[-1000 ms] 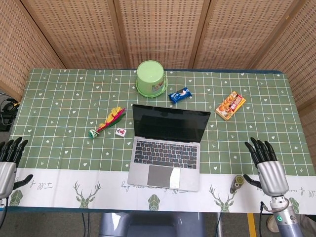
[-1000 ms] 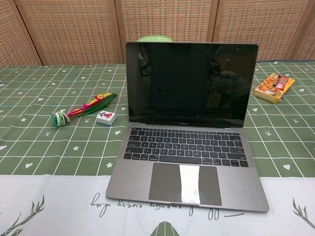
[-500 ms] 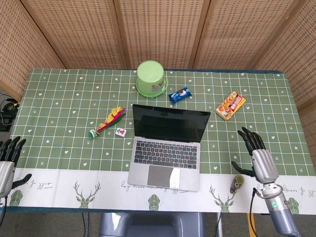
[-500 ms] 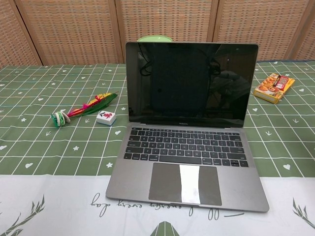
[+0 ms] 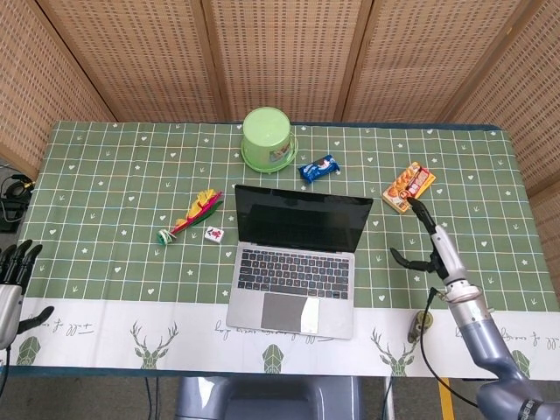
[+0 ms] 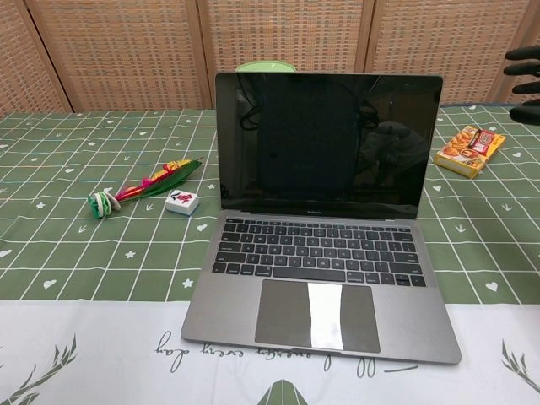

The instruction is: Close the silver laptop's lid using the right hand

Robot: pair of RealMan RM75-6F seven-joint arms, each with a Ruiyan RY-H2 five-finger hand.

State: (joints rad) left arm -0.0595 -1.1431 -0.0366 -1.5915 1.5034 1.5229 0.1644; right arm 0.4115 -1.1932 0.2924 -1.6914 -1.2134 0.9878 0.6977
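Observation:
The silver laptop [image 5: 297, 262] [image 6: 325, 245] stands open in the middle of the table, its dark screen upright and facing me. My right hand [image 5: 430, 243] hovers to the right of the laptop, fingers spread and holding nothing, a gap between it and the lid's right edge. In the chest view only its black fingertips [image 6: 525, 78] show at the right border, level with the screen's top. My left hand [image 5: 12, 278] hovers above the table's near left corner, fingers apart and empty.
An upturned green bowl [image 5: 268, 138] sits behind the laptop, a blue snack packet [image 5: 317, 168] beside it. An orange snack box [image 5: 409, 186] [image 6: 469, 148] lies just beyond the right hand. A feather toy [image 5: 194, 213] and a mahjong tile [image 5: 213, 234] lie left of the laptop. A small object [image 5: 419, 325] sits near the front right edge.
My right hand has risen from the table's front right edge and moved forward and inward toward the laptop's right side, turning edge-on. The left hand has slipped slightly lower. The laptop is unchanged.

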